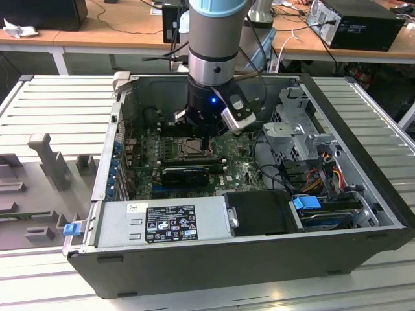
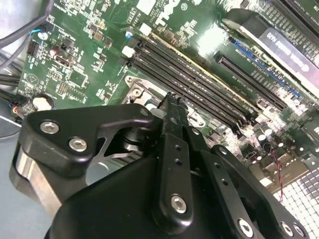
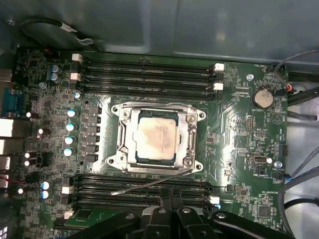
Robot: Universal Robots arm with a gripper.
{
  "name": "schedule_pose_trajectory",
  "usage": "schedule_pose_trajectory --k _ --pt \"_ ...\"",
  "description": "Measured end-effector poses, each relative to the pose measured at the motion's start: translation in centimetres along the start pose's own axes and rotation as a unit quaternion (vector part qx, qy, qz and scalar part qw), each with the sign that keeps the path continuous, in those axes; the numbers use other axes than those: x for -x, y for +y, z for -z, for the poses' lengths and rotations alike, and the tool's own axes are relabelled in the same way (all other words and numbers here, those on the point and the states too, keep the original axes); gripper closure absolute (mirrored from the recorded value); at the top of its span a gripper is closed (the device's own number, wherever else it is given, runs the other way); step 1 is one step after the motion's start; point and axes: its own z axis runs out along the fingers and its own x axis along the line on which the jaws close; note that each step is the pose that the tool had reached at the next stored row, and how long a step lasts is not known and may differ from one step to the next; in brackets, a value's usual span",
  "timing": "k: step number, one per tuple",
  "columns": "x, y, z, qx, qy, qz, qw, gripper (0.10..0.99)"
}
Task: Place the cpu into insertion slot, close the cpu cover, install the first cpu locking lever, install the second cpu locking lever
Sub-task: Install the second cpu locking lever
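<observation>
Cpu (image 3: 156,137) seated in insertion slot (image 3: 189,130) at board centre, cpu cover (image 3: 157,108) closed over it. End effector (image 3: 170,195) at slot's 6 o'clock in first wrist view, fingers pinched together, holding nothing, beside a loose lever (image 3: 149,184).

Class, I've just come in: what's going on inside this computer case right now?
A robot arm reaches into the open computer case over the motherboard. The cpu already sits in the insertion slot, and the cpu cover lies closed around it. One thin locking lever sticks out unlatched, and the tool hovers right beside it.
</observation>
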Motion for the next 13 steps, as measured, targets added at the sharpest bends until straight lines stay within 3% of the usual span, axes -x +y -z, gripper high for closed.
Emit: schedule_pose_trajectory --k 1,2,5,13 --pt "-0.10 -0.01 -0.02 0.0012 0.0005 0.000 1.0000 0.980" --pt "-0.70 -0.02 -0.11 0.0047 0.0012 0.000 1.0000 0.980" --pt "-1.57 -0.05 -0.36 0.0073 0.0013 0.001 1.0000 0.980" --pt "-2.51 -0.12 -1.87 0.0095 0.0023 0.002 0.9999 0.980"
